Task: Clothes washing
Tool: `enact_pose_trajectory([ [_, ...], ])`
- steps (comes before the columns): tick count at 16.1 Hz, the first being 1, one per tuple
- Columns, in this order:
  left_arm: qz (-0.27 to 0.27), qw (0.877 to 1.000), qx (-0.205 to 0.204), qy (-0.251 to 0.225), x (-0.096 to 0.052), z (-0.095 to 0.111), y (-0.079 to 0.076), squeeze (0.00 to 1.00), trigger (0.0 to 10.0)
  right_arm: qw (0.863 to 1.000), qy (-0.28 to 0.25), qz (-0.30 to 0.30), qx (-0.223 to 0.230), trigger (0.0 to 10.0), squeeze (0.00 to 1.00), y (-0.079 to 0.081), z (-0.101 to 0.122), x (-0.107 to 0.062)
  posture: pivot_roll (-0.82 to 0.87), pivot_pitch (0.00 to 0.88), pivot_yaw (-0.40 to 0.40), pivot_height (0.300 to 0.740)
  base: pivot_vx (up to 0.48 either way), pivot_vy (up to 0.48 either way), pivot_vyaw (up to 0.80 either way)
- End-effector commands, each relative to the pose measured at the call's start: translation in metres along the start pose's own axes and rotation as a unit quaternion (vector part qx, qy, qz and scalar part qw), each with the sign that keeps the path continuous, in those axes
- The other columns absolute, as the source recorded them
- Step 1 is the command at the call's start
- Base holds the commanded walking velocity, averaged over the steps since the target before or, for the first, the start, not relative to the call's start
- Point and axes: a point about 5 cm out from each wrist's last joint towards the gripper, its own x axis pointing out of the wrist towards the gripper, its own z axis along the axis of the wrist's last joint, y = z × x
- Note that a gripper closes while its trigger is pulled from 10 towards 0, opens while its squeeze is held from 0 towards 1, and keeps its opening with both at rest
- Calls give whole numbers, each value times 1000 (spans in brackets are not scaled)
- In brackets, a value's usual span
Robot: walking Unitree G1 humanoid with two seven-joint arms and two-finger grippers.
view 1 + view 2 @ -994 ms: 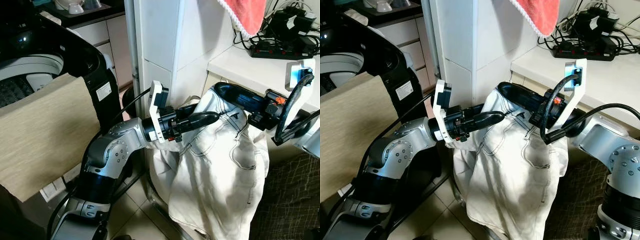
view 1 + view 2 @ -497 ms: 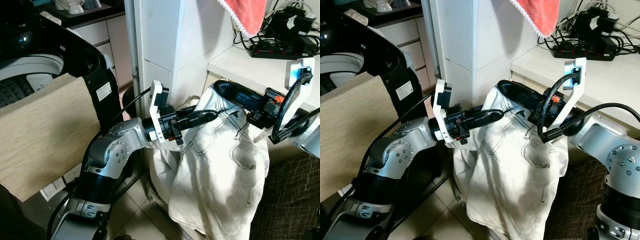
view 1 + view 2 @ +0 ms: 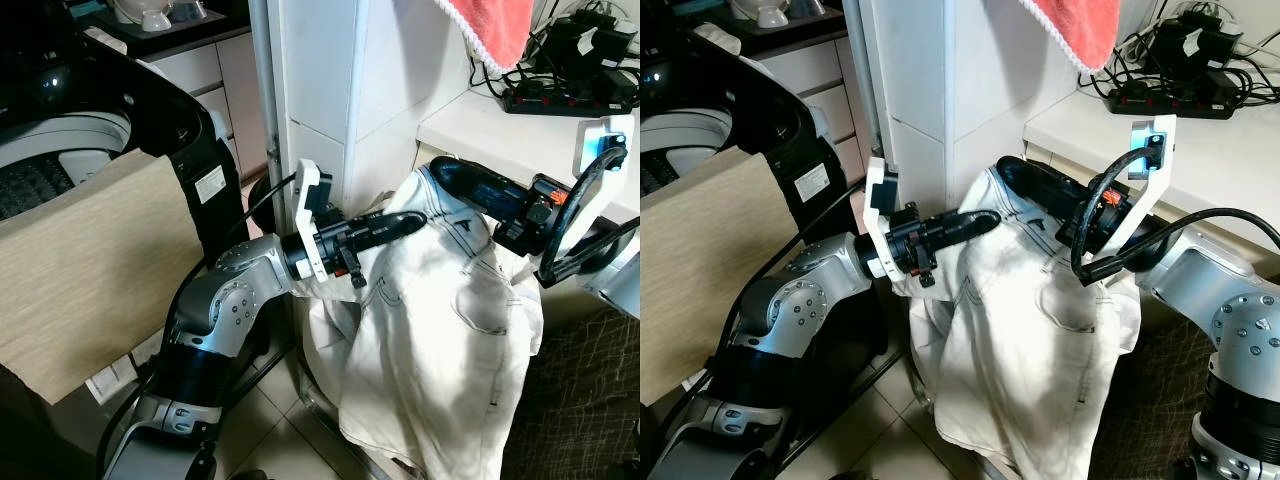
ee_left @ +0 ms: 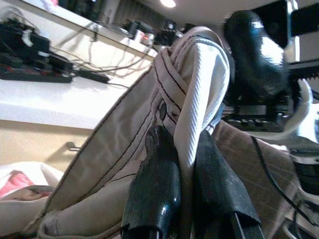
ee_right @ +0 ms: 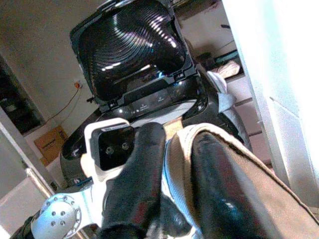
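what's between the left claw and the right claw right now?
The waistband of the white trousers, stretched between the left claw and the right claw; each pinches the cloth. Both eye views show it.

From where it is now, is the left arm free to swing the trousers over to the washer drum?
Probably yes. The left gripper is shut on the white trousers, and the washing machine stands open to its left. But the right gripper also grips the waistband, and a beige board lies across the machine's front.
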Motion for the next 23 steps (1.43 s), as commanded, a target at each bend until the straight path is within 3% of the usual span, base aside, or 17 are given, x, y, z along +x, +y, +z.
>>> enact_pose_trajectory([
  [1,7,999,31,-18,1,15,2,0,0,1000,-21,3,-15,10000,1000,5,7,-3,-67,0,35,740,0,0,0],
  [4,59,993,83,-60,-7,36,11,0,0,997,-72,-4,-12,10000,1000,5,21,-10,-73,0,36,740,0,0,0],
  [6,104,980,130,-105,-12,62,16,0,0,992,-125,-25,-13,10000,1000,3,35,-18,-75,0,36,740,0,0,0],
  [7,113,977,142,-112,-13,68,17,0,0,990,-132,-34,-17,10000,0,2,37,-20,-76,0,37,740,0,0,0],
  [8,161,963,178,-122,-17,84,21,0,0,988,-134,-70,-41,10000,0,-1,39,-21,-77,0,38,740,0,0,0],
  [9,248,927,242,-145,-26,111,25,0,0,982,-88,-130,-104,10000,0,-3,33,-17,-79,0,42,740,0,0,0],
  [10,295,902,282,-144,-33,123,27,0,0,976,-67,-157,-135,10000,0,-4,30,-14,-82,0,45,740,0,0,0],
  [11,360,858,342,-131,-45,144,27,0,0,963,-47,-190,-186,10000,0,-5,24,-8,-82,0,45,740,0,0,0],
  [12,395,837,357,-129,-51,151,27,0,0,962,-37,-191,-189,10000,0,-4,20,-6,-82,0,45,740,0,0,0],
  [13,449,805,373,-110,-63,164,26,0,0,964,-24,-183,-191,10000,0,2,10,4,-79,0,42,740,0,0,0],
  [14,469,794,377,-88,-68,165,23,0,6510,967,-29,-182,-176,10000,0,5,5,11,-77,0,36,740,0,0,606],
  [15,481,787,378,-80,-70,165,23,0,10000,968,-30,-181,-174,10000,0,6,3,14,-67,0,22,740,0,0,800],
  [16,483,787,379,-63,-68,161,21,0,10000,967,-30,-177,-181,10000,0,8,-1,20,-64,0,16,740,0,0,800],
  [18,508,769,385,-48,-62,151,19,0,10000,968,-38,-171,-177,10000,0,8,-8,29,-55,0,-4,740,0,0,800],
  [20,506,777,370,-53,-57,148,16,0,10000,968,-41,-173,-177,10000,0,9,-9,32,-54,0,-12,740,0,0,800],
  [23,495,775,390,-39,-51,147,12,0,10000,968,-48,-174,-173,10000,0,12,-11,36,-60,0,-13,740,0,0,800],
])
